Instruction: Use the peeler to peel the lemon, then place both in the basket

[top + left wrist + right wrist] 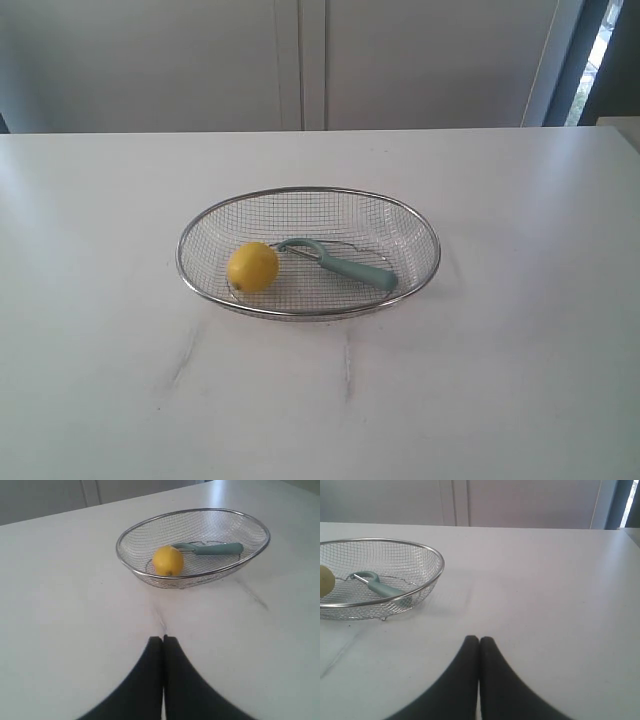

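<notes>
Pincers first: in the left wrist view my left pincer [163, 639] is closed, its two dark fingers pressed flat together with nothing between them, well above the white desk [60, 630]; the tips do not touch the surface. Well beyond it stands the basket [200, 511], and inside on the mesh bottom lies the lemon [168, 560], yellow all over. The peeler [215, 549] lies in the basket too, its curved head just beside the lemon and its teal handle running away toward the other end; I cannot tell whether head and lemon touch

In the right wrist view my right pincer [479, 639] is likewise closed and empty above bare desk, well apart from the basket. Only a sliver of the lemon shows at the picture's edge, while the peeler's handle ends near the basket's wall

In the exterior view the basket sits near the middle of the desk, lemon in its left part, peeler to the right of it with the handle slanting toward the front right. Faint grey streaks [185, 355] mark the desk in front of the basket
</notes>
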Controlling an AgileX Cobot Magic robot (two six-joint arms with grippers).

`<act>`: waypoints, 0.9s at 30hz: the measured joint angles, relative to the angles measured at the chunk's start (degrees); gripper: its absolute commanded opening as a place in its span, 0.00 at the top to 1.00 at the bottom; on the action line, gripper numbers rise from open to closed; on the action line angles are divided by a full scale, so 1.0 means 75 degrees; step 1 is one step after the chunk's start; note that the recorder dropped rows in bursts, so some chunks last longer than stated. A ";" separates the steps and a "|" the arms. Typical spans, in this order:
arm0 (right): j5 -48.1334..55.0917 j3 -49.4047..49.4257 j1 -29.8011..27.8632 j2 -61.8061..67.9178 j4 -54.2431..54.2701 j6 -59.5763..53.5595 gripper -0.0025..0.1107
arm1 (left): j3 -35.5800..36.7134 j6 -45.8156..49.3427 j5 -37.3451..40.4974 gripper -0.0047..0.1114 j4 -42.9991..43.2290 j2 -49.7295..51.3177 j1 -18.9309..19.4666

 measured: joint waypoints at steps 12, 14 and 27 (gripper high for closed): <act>0.0000 0.0000 0.0000 0.0000 0.0000 0.0000 0.98 | 0.0028 0.0000 -0.0020 0.96 0.0011 0.0000 0.2548; 0.0000 0.0000 0.0000 0.0000 0.0000 0.0000 0.98 | 0.0191 0.0000 -0.0226 0.96 0.0018 0.0000 0.2914; -0.0006 0.0000 0.0000 0.0000 0.0000 0.0000 0.98 | 0.2100 0.0000 -0.1661 0.96 0.0035 -0.0027 0.3252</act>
